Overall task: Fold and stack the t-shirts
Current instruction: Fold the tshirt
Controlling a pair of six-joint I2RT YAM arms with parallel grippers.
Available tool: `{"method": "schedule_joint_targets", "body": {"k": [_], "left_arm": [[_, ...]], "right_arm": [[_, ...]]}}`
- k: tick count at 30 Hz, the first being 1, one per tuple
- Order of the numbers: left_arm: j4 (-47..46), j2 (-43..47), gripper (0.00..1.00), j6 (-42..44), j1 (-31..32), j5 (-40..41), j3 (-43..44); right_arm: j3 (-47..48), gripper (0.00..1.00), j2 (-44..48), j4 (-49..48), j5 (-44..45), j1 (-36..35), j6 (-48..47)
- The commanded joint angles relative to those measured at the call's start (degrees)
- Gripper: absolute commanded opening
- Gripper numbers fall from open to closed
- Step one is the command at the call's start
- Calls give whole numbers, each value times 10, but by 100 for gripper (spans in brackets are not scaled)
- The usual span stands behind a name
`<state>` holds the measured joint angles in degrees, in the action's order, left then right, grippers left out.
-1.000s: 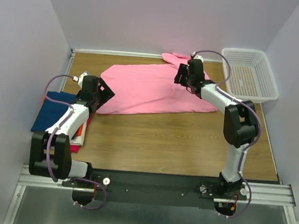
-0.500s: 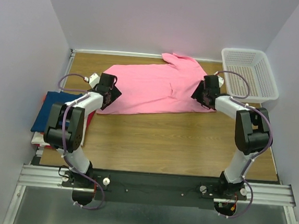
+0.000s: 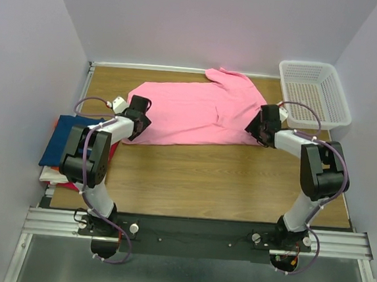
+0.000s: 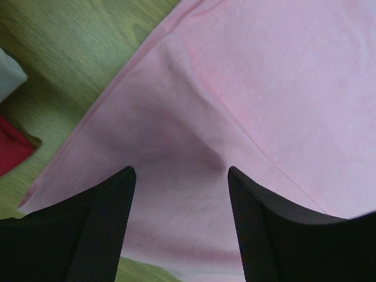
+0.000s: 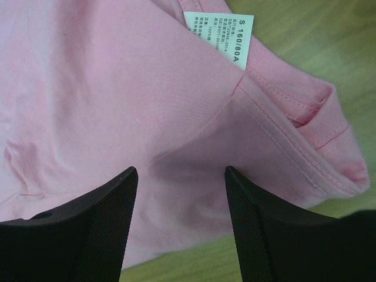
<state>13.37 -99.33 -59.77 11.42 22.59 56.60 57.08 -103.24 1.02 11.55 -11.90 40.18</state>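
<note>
I see the pink t-shirt (image 3: 191, 111) spread flat just left of the white mesh basket (image 3: 307, 64). The left gripper (image 4: 179, 171) straddles the hem corner farthest from the basket, the right gripper (image 5: 179, 170) the collar end nearest it. Both gape wide, holding nothing.

Right wrist view: a pale rectangular size label (image 5: 218, 35), sewn at the neck seam of the pink t-shirt (image 5: 106, 88), bears the only legible print, "S 160/80A", in dark characters along its right edge. Several finer lines stand to the left of it (too small to read). The top external and left wrist views offer no readable text.
</note>
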Motion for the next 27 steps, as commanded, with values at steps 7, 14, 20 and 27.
{"method": "schedule_joint_targets", "body": {"k": [7,14,20,27], "left_arm": [[64,40,71,-28,25,40,-61],[72,117,71,-40,39,36,-130],[98,206,71,-65,46,33,-194],[119,307,71,-73,53,17,-240]], "right_arm": [[-123,68,86,81,13,4,74],[-194,68,178,123,-17,4,123],[-226,69,256,211,0,4,165],[-262,69,341,298,-1,4,202]]}}
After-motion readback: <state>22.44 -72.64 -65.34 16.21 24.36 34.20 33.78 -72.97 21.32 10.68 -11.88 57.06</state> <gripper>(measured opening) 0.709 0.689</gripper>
